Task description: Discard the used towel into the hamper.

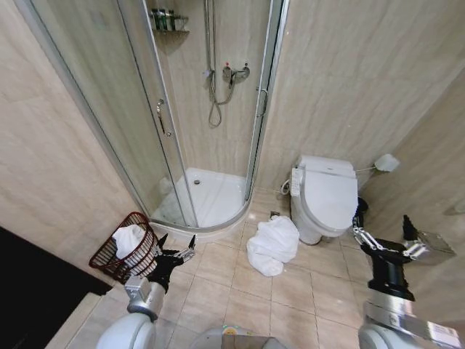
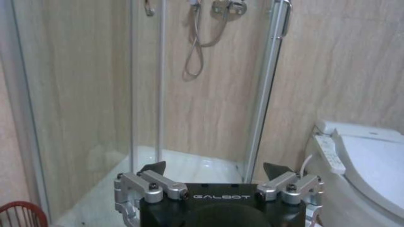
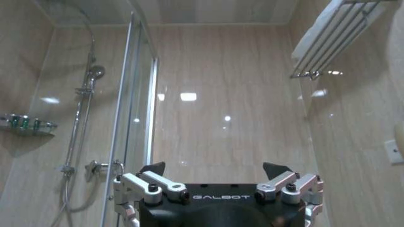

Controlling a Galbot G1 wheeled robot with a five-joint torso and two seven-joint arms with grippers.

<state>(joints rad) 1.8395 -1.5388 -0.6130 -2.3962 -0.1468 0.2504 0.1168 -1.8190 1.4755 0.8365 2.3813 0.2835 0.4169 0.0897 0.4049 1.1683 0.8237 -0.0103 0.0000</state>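
A crumpled white towel (image 1: 272, 244) lies on the tiled floor between the shower and the toilet. The hamper (image 1: 107, 257), a reddish-brown wire basket, stands by the left wall with another white cloth (image 1: 129, 238) inside it. My left gripper (image 1: 177, 243) hovers open just right of the hamper, holding nothing. Its wrist view shows the open fingers (image 2: 215, 168) and the hamper's rim (image 2: 22, 213) at the picture's corner. My right gripper (image 1: 381, 222) is raised open in front of the toilet, right of the floor towel. In its own wrist view the right gripper (image 3: 215, 166) faces the wall, empty.
A glass shower enclosure (image 1: 167, 123) with a white tray fills the far corner. A white toilet (image 1: 325, 196) stands against the back wall, with a small dark bin (image 1: 361, 209) beside it. A wall rack with folded towels (image 3: 341, 38) hangs high up.
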